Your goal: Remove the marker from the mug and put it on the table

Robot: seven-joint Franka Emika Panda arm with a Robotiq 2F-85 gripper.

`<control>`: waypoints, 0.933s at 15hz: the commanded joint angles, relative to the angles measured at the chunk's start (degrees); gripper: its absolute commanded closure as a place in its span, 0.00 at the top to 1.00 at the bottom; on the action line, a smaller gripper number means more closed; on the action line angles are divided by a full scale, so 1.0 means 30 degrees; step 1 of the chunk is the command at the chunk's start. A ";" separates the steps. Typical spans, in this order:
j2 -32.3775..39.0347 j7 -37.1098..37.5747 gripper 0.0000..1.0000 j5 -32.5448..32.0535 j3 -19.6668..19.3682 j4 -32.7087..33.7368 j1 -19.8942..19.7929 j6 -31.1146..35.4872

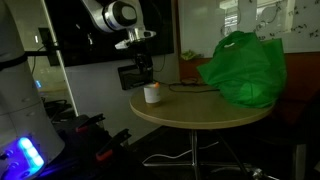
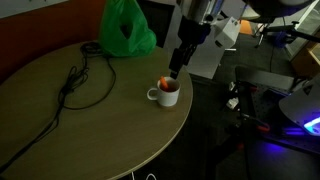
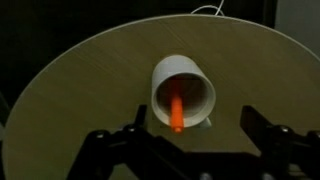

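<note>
The jaws stand wide open and they grip nothing. In the wrist view their dark fingers [image 3: 262, 138] come in at the near left and the near right, and the mug [image 3: 183, 92] lies between and beyond them. In both exterior views the jaws hang just above the mug, pointing down, and we see no contact with it. The marker [image 3: 177, 112] is inside the mug, a thin orange-red stick that leans toward the near side of the white wall. In an exterior view the marker [image 2: 167, 85] shows as an orange spot in the mouth of the mug. The mug stands upright on the tabletop [image 2: 80, 130], near its edge. A green bag [image 1: 243, 68] lies on the tabletop well apart from the mug, and a black cable [image 2: 78, 85] runs over the wood.
</note>
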 commanded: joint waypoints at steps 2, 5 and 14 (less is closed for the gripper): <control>0.0673 -0.0003 1.00 0.0056 -0.0347 0.0280 0.0460 0.0251; 0.0728 -0.0006 1.00 0.0059 -0.0364 0.0458 0.0463 0.0252; 0.1999 0.0761 0.47 -0.0547 -0.0745 0.0902 0.0643 0.0234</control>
